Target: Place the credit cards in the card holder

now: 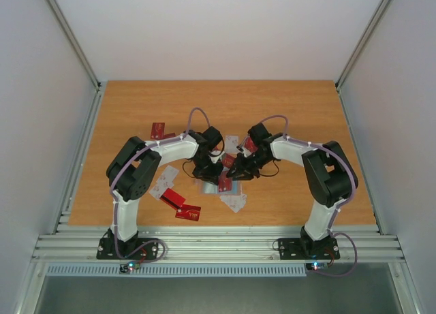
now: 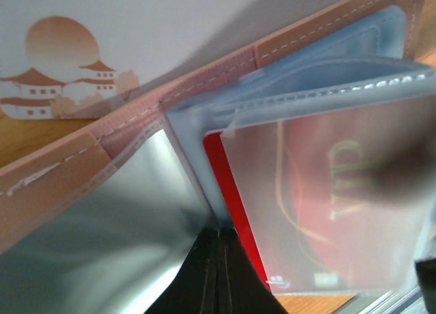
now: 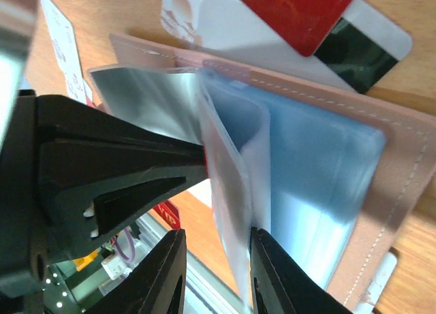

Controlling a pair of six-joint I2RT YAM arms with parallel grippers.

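The left arm [image 1: 174, 148] and right arm [image 1: 293, 150] share one build: white tubular links between bulky black joint housings. A lilac-grey cable [image 1: 117, 191] loops along each. The base plates [image 1: 112, 246] are black, with small coloured lights beside them. The right gripper [image 3: 216, 236] has matte black fingers [image 3: 163, 280], wedge-shaped.

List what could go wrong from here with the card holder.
1. The left pincer pinches only a thin sleeve of the card holder; it may slip or tear.
2. The red card shows past its sleeve's edge and may slide out.
3. The right pincer straddles the sleeve stack; closing could crease it.
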